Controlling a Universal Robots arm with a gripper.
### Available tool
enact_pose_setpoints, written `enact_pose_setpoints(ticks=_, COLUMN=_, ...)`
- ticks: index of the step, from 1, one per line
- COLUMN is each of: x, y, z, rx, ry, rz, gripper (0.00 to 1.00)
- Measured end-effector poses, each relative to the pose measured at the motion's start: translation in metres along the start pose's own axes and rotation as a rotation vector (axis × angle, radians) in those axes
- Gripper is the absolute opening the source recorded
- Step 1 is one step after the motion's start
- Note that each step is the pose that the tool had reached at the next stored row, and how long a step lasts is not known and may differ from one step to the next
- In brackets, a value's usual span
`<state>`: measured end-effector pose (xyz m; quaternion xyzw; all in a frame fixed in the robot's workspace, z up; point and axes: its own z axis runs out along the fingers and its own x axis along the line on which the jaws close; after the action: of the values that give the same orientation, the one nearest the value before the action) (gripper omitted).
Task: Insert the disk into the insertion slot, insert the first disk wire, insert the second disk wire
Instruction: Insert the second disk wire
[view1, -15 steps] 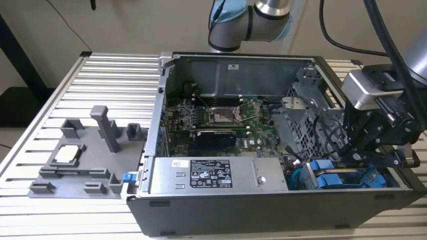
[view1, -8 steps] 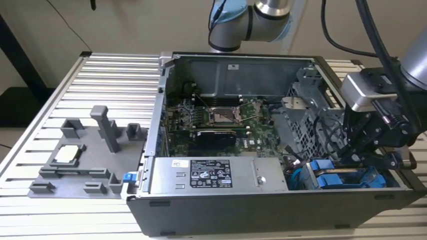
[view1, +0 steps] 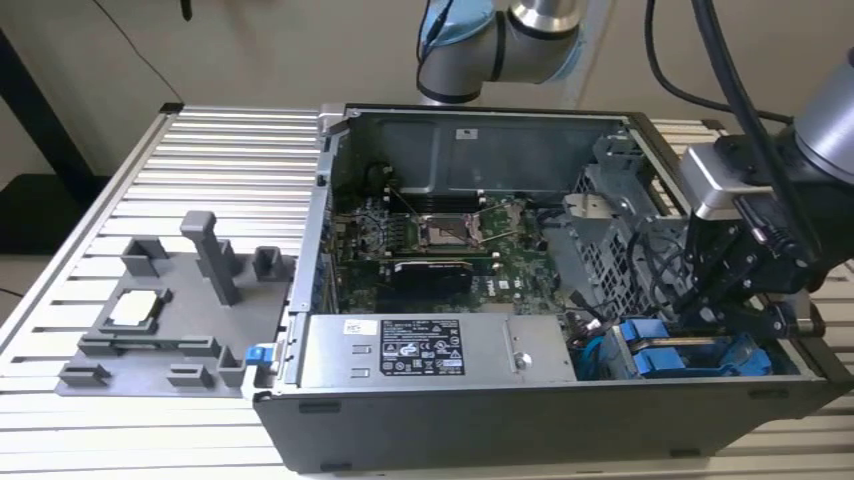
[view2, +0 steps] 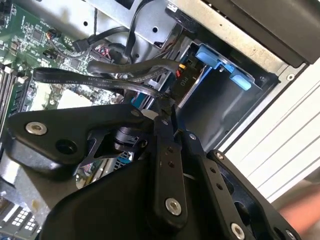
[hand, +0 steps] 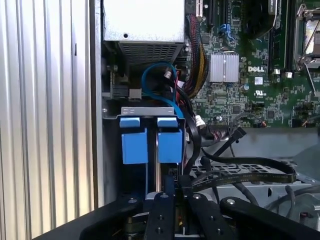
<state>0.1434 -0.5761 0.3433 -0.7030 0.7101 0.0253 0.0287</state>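
Plainly sitting on the ribbed metal desk (view1: 227, 160), open computer case (view1: 534, 430) taking up the exterior view's right. Holding, at its four o'clock corner in that view, the grey sheet-metal drive cage whose insertion slot (hand: 150, 111) is already carrying the disk (hand: 170, 146), blue end handle facing out. Resting just beside it, a second blue carrier (hand: 134, 146), the two handles touching or nearly so.

Hanging over that corner at three o'clock in the exterior view, claw (view1: 707, 315), in the first wrist view lining up with the disk's handle and hovering close to it (hand: 172, 192). Nearly shut, most likely clamping something.

Looping between cage and power-supply box (view1: 427, 350), a blue wire (hand: 155, 75); crossing near the claw, a flat black cable (hand: 250, 172).

Wearing a white label (view1: 420, 347) on the power-supply box, print too small to make out. Lying at the case's centre, green motherboard (view1: 441, 240).

Standing at nine o'clock on the desk, grey fixture tray (view1: 100, 345), cradling a small square part (view1: 138, 308).
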Motion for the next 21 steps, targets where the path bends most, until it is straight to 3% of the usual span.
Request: enact_pose_setpoints(ticks=21, x=0.0004, y=-0.0023, z=0.0072, rx=0.0002, ry=0.0002, rz=0.002, gripper=0.16)
